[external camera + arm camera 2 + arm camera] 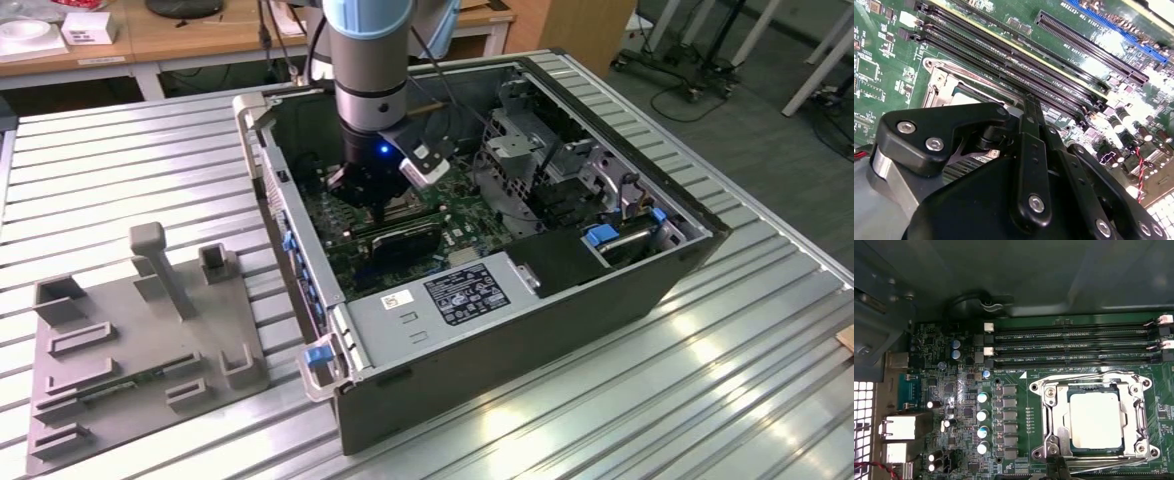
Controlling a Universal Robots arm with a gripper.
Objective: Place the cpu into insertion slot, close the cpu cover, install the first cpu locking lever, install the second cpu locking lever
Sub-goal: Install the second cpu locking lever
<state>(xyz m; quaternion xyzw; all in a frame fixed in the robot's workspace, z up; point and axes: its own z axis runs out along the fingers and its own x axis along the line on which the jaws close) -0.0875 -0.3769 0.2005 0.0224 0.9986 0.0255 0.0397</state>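
Observation:
In the first wrist view the cpu point(1096, 420) lies flat in the insertion slot point(1040, 390), its silver-grey top showing through the window of the cpu cover point(1058, 407). The cover lies down flat over the chip. One thin wire lever point(1089, 374) runs along one side of the socket and another point(1114, 465) along the opposite side. My gripper point(1058, 467) has its dark tip at the socket corner beside that second lever. In the second wrist view my gripper point(1029, 102) has its fingers together just over the socket rim point(941, 82). The exterior view shows my gripper point(380, 212) low inside the case.
The green motherboard point(461, 215) lies in an open computer case point(534, 330) with tall metal walls. Long black memory slots point(1074, 347) run beside the socket. Capacitors point(983, 415) stand on its other side. A grey fixture plate point(134, 340) sits at the exterior view's left.

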